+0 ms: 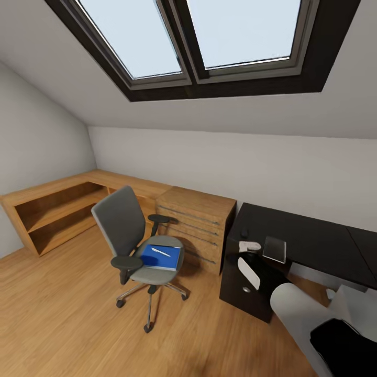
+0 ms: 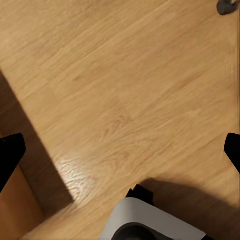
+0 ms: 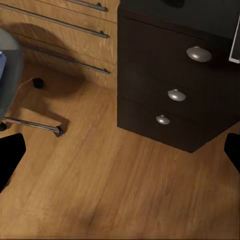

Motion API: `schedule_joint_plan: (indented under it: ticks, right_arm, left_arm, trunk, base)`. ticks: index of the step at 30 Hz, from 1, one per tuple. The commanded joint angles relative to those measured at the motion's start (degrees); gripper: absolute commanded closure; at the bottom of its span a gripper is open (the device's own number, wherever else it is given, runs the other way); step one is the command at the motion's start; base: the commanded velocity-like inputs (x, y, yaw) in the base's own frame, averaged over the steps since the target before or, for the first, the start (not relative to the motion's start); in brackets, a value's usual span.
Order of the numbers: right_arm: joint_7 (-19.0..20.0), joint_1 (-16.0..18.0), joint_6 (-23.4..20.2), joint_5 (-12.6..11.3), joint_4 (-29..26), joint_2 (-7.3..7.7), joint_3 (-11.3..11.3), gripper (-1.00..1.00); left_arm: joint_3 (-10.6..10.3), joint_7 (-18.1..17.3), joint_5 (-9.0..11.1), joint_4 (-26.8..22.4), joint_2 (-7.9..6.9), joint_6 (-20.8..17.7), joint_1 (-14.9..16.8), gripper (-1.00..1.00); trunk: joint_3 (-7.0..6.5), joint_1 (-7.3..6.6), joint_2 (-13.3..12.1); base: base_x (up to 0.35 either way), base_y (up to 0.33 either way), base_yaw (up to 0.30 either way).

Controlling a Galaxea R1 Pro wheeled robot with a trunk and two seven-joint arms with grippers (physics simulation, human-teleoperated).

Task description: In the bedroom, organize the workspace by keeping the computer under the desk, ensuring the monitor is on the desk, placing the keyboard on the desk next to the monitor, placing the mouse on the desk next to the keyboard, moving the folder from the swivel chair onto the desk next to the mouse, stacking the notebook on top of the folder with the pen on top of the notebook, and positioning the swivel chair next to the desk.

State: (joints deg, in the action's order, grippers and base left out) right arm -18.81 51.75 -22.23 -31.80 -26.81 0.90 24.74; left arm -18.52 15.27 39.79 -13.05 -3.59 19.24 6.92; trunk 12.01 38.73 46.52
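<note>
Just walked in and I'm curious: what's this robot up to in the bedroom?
It is tidying a workspace and holds nothing yet. A blue folder with a pen on top lies on the seat of the grey swivel chair, which stands on the wooden floor a little away from the black desk. Both grippers look open, hanging over the floor, the right one near the desk's drawers.

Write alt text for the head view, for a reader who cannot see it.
A grey swivel chair stands on a wooden floor with a blue folder and a white pen on its seat. A black desk is to its right, a wooden drawer unit between them, under a sloped skylight.
</note>
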Motion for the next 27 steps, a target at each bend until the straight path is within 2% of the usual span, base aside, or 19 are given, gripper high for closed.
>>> schedule_joint_plan:
  ticks: [1, 4, 13, 17, 22, 24, 27]
  right_arm:
    - [-0.5, 0.1, -0.4, -0.5, -0.1, 0.08, 0.5, -1.0]
    - [-0.4, 0.4, -0.7, -0.5, 0.0, 0.14, 0.5, -1.0]
    - [-0.5, 0.4, -0.5, -0.5, -0.1, 0.91, 0.4, -1.0]
    - [-0.5, 0.4, -0.2, -0.5, -0.1, 2.4, 0.4, -1.0]
    - [-0.6, 0.4, 1.7, -0.4, -0.1, 3.14, 0.5, -1.0]
    - [-0.5, 0.4, 2.5, -0.4, -0.1, 3.48, 0.5, -1.0]
    - [-0.6, 0.4, 4.5, 0.7, -0.1, 3.89, 0.6, -1.0]
  left_arm:
    - [-0.5, 0.4, 0.3, -0.1, -0.03, 0.3, 0.0, -1.0]
    - [-0.5, 0.4, 0.4, 0.0, -0.08, 0.8, 0.0, -1.0]
    - [-0.6, 0.4, 0.2, 0.0, 0.04, 0.9, 0.0, -1.0]
    - [-0.7, 0.4, 0.1, 0.0, -0.02, 0.9, 0.0, -1.0]
    - [-0.6, 0.3, 0.0, 0.2, -0.09, 2.2, 0.0, -1.0]
    - [-0.7, 0.3, 0.1, 1.3, 0.04, 4.4, 0.0, -1.0]
    - [-1.1, 0.3, -0.3, 8.7, 1.39, 14.0, 0.0, -1.0]
  trunk:
    - [0.09, 0.01, 0.1]
    - [0.09, 0.01, 0.1]
    - [0.09, 0.01, 0.1]
    - [0.09, 0.01, 0.1]
    - [0.09, 0.01, 0.1]
    - [0.09, 0.01, 0.1]
    - [0.09, 0.01, 0.1]
  base:
    - [0.0, 0.0, 0.0]
    - [0.108, 0.0, 0.0]
    - [0.28, -0.035, 0.0]
    - [0.248, -0.171, 0.0]
    - [0.191, -0.1, 0.0]
    - [0.15, -0.029, 0.0]
    - [0.126, -0.009, 0.0]
